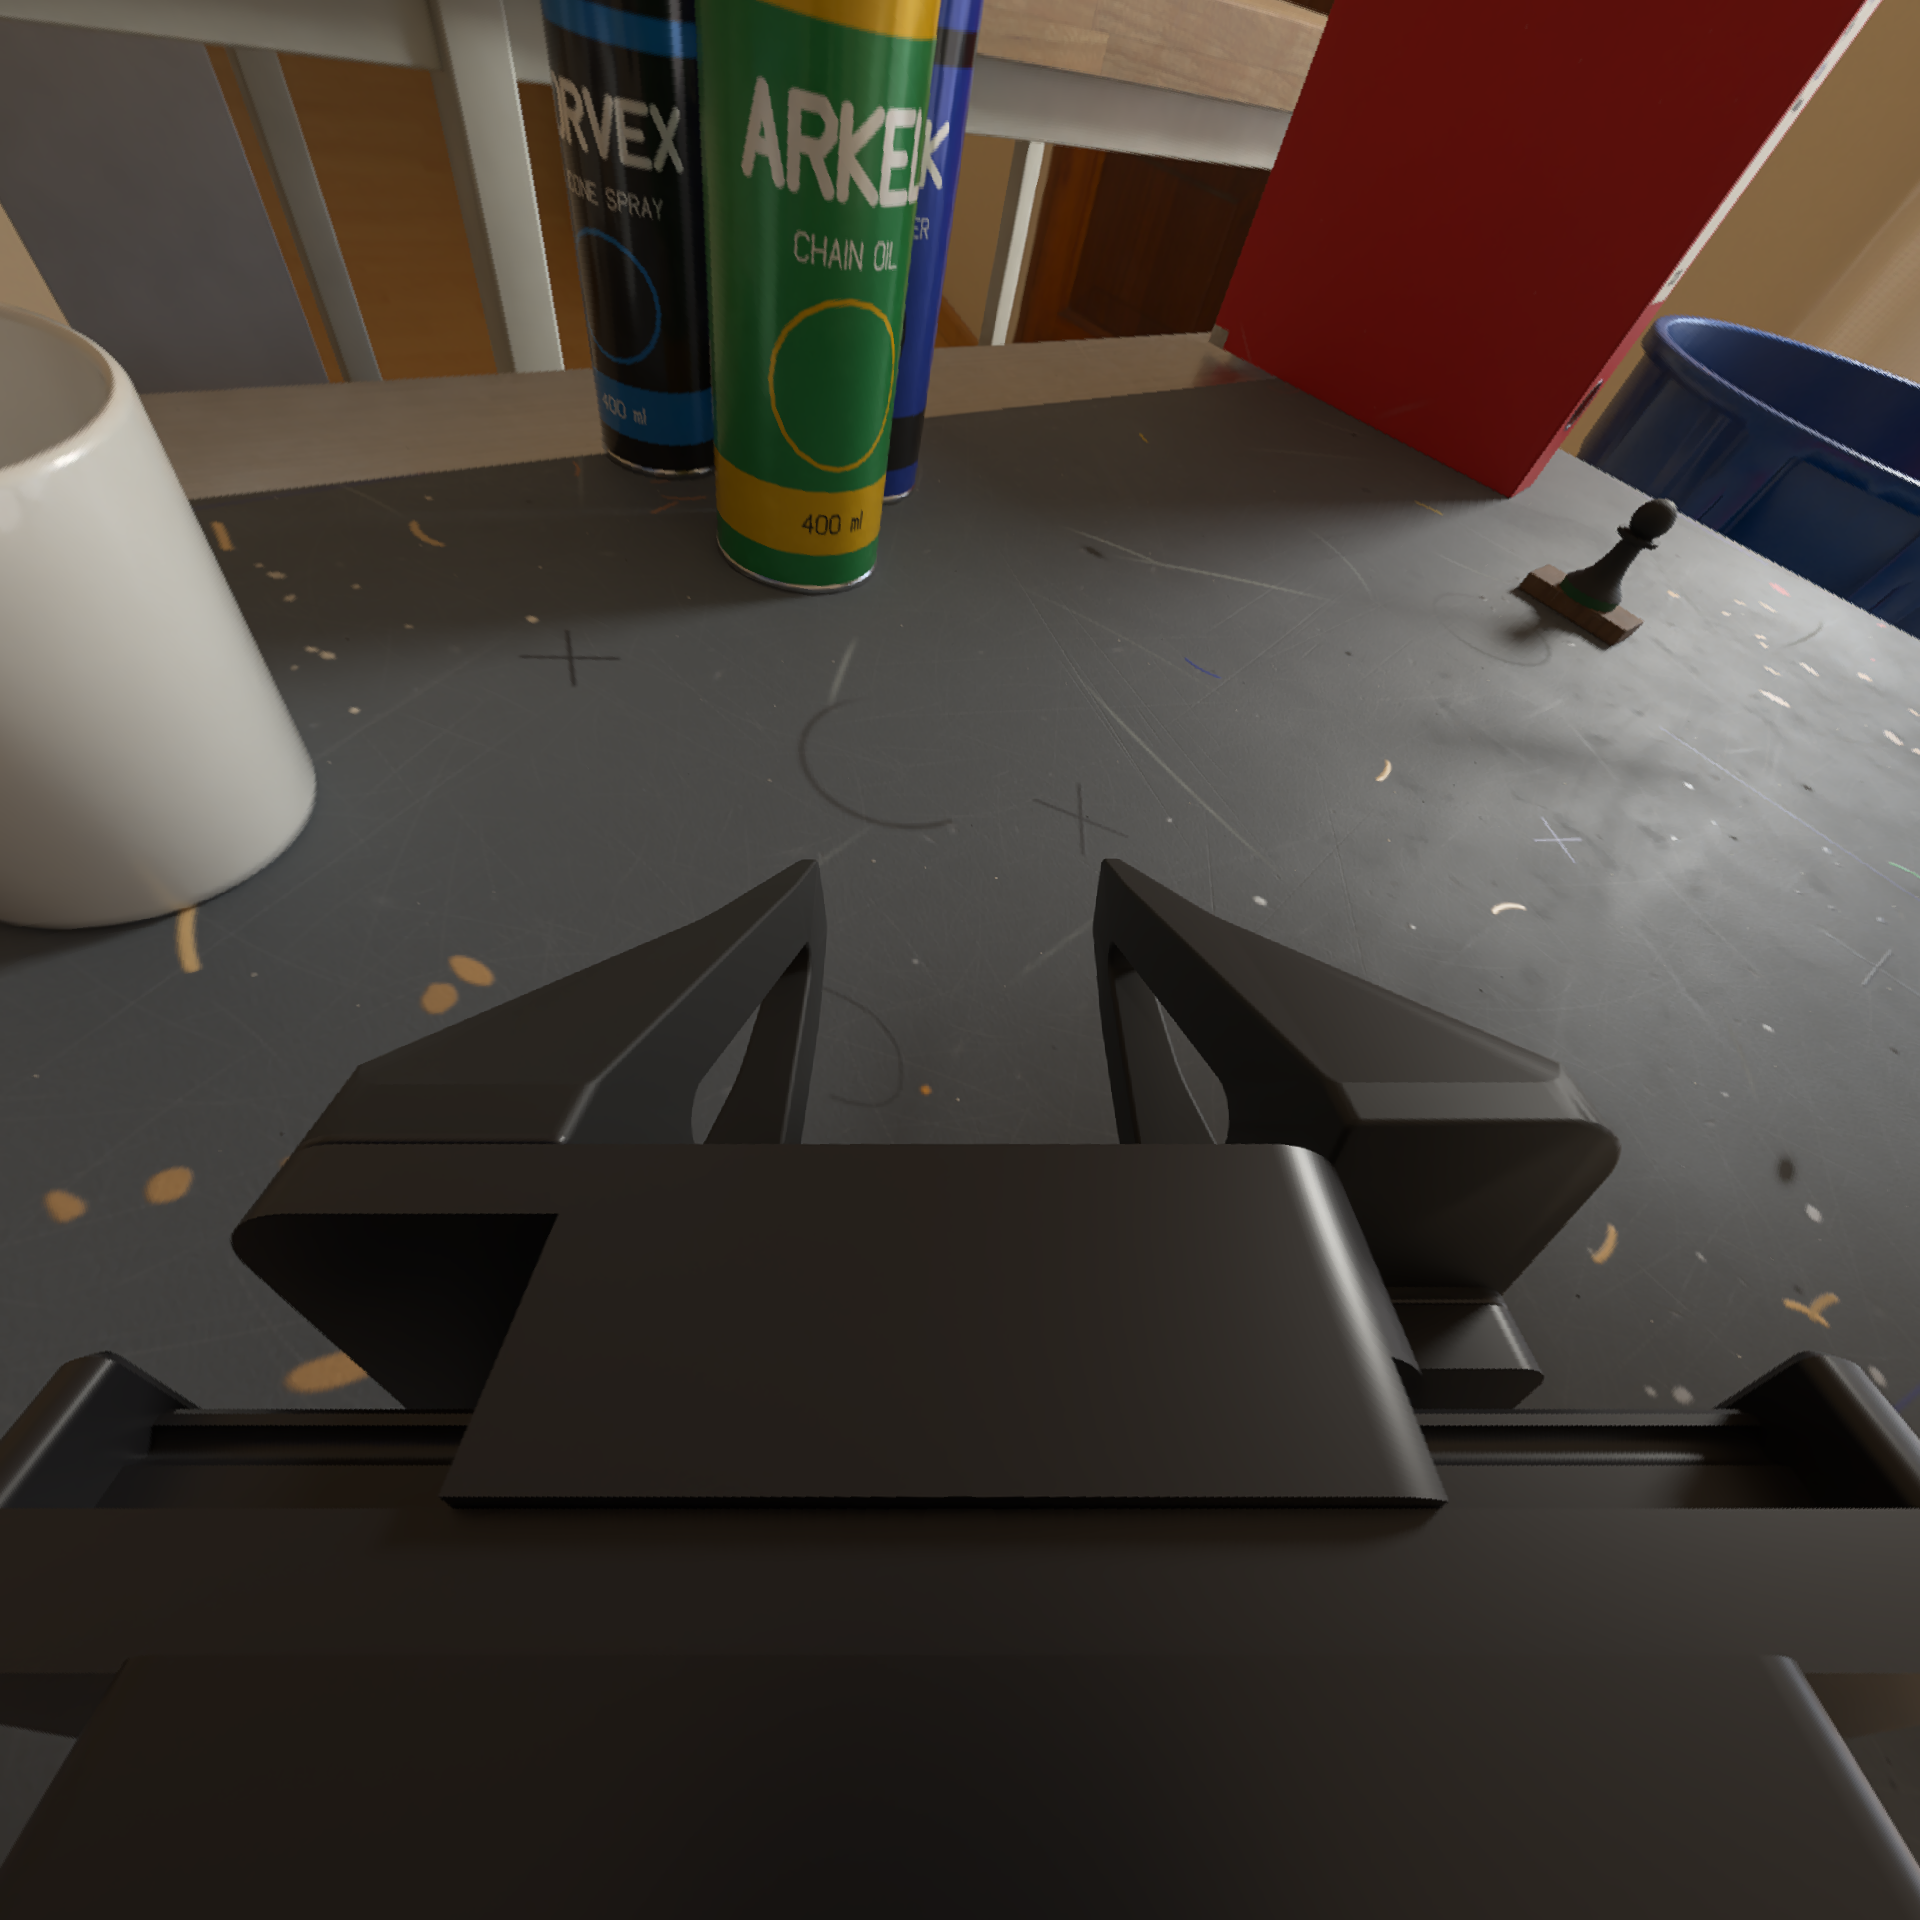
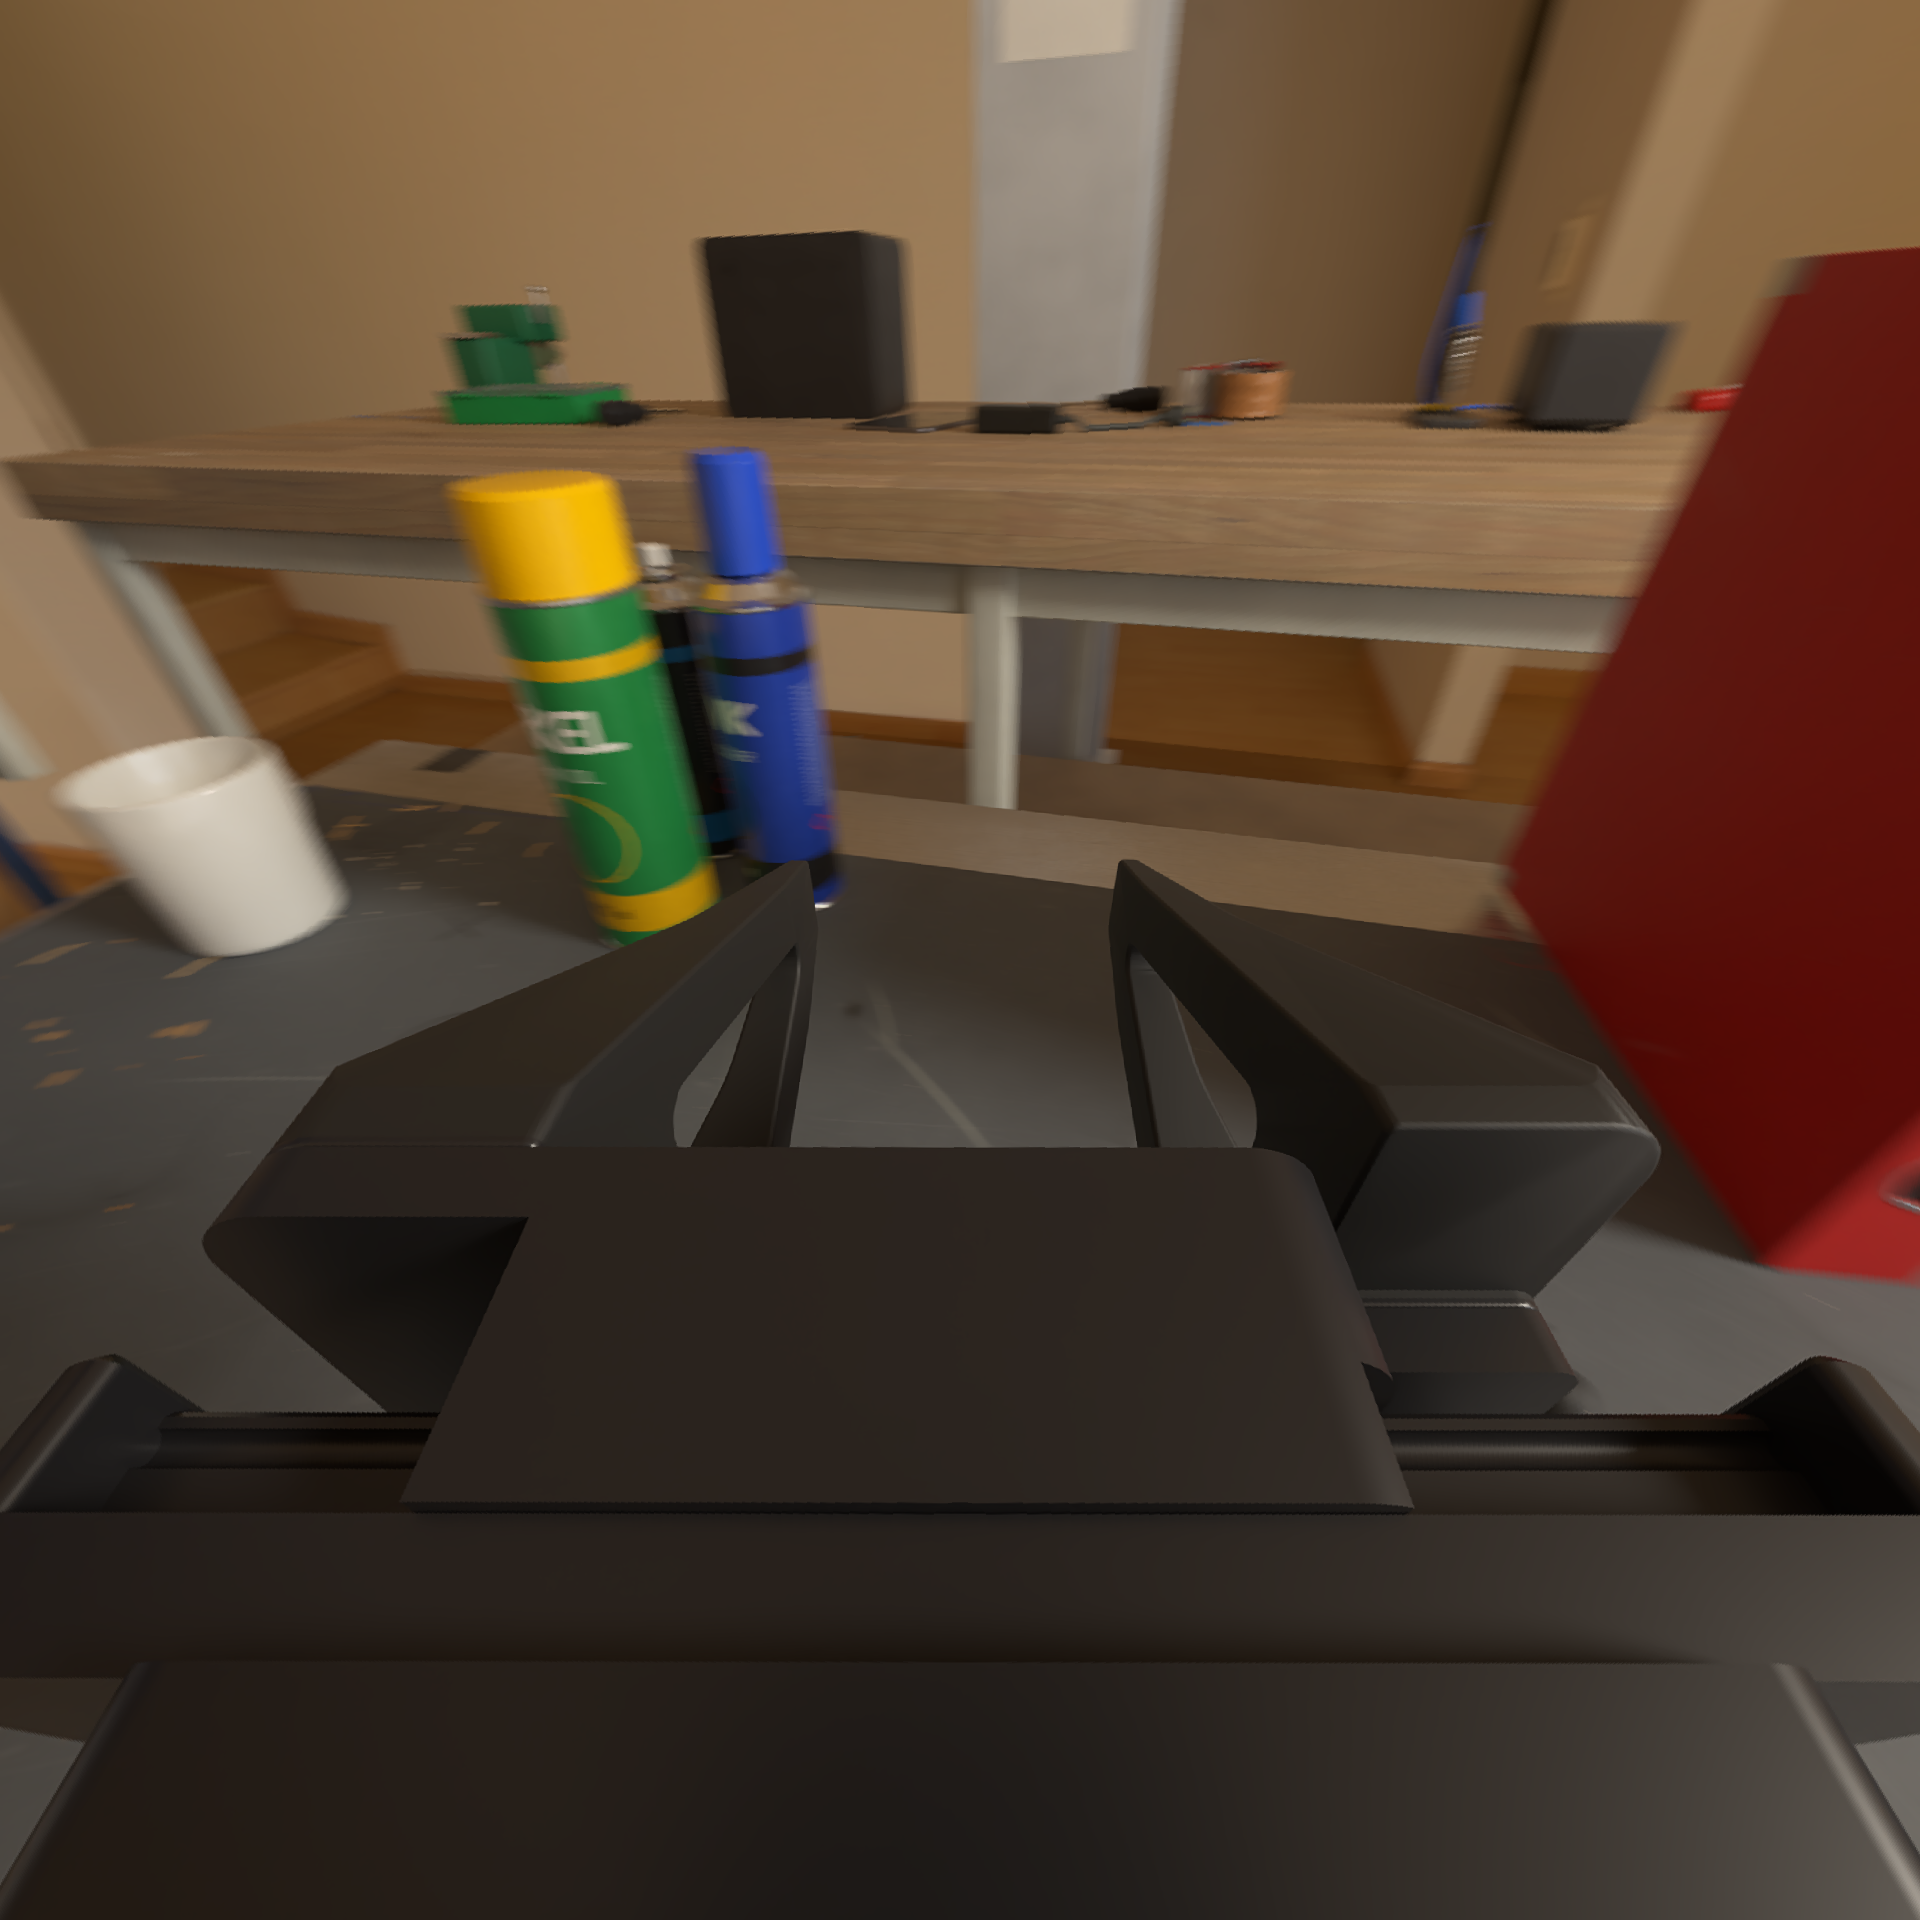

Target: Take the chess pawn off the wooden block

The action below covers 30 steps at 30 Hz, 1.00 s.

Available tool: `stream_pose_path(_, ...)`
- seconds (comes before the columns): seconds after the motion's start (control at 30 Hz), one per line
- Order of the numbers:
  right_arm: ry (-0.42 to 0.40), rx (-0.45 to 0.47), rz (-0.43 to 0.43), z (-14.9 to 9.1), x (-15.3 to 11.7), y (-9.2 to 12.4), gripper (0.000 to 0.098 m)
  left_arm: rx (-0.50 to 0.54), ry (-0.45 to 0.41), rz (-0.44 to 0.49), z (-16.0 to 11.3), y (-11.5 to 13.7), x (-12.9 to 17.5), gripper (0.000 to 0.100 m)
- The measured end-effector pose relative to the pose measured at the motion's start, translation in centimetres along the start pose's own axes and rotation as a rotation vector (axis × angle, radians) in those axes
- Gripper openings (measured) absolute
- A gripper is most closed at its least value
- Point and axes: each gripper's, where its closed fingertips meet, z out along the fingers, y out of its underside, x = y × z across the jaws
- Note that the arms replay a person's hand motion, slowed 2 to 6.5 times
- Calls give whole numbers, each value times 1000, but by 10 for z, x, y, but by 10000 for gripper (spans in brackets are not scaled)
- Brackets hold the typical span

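White cup (image 1: 114,665): far left of the left gripper (image 1: 958,868).
Left gripper: fingers apart, holding nothing.
Spray cans (image 1: 805,312): ahead, slightly left.
Chess pawn (image 1: 1623,556): upright on the wooden block (image 1: 1579,608), well ahead to its right.
Right gripper (image 2: 963,871): fingers apart, empty; pawn outside its view.

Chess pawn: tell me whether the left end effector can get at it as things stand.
Probably yes. The left end effector is open, and only bare table lies between it and the chess pawn upright on the wooden block.
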Motion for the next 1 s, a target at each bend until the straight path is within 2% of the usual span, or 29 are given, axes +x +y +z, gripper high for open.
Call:
stream_pose_path(0.17,226,14,-51,-32,71,16,483,-28,17,-17,1,5,2,396)
stream_pose_path(0.3,326,44,4,-50,110,28,539,-39,35,-15,3,7,7,393)
stream_pose_path(0.43,340,58,114,-56,132,38,595,-56,49,1,5,10,10,394)
stream_pose_path(0.53,337,26,161,-54,142,49,641,-71,58,18,7,12,13,403)
stream_pose_path(0.83,354,-162,123,-42,149,88,790,-81,60,75,9,13,18,432)
stream_pose_path(1.0,344,-236,105,-34,147,103,818,-70,67,91,11,11,22,433)
